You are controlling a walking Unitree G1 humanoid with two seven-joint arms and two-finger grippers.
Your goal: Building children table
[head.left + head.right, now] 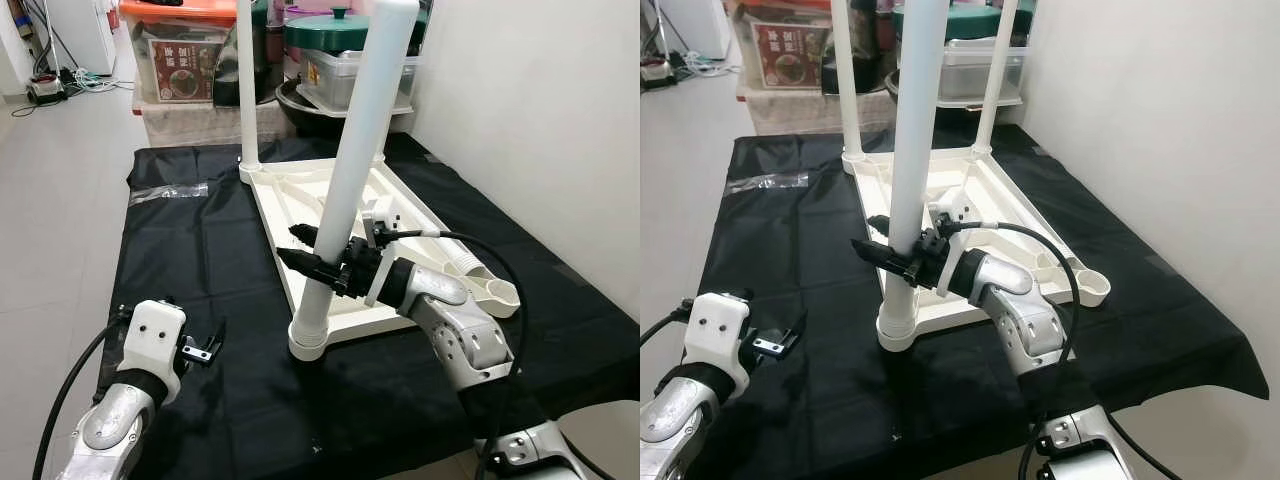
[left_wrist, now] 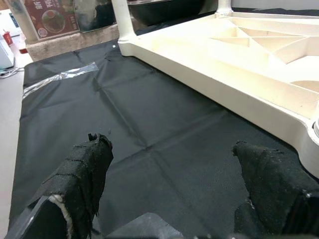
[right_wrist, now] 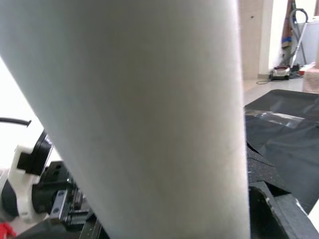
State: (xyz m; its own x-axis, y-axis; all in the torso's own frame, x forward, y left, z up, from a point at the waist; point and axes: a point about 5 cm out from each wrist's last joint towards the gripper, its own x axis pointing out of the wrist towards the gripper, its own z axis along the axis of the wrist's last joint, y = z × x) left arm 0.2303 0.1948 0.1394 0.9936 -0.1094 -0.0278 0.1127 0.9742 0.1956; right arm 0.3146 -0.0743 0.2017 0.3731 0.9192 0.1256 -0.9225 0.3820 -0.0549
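White table leg stands upright in the near-corner socket of the upturned tabletop, right gripper clamped round it low down; left gripper hovers open, well apart.

The tabletop lying upside down is cream-white, and its legs are plain white. The cloth beneath is solid black, with a strip of clear, shiny tape near its far left corner. Both arms are silver with white wrist housings; the right gripper and left gripper have black fingers. Beyond the cloth's far edge, a bin's lid is orange, and a pot lid is dark green.
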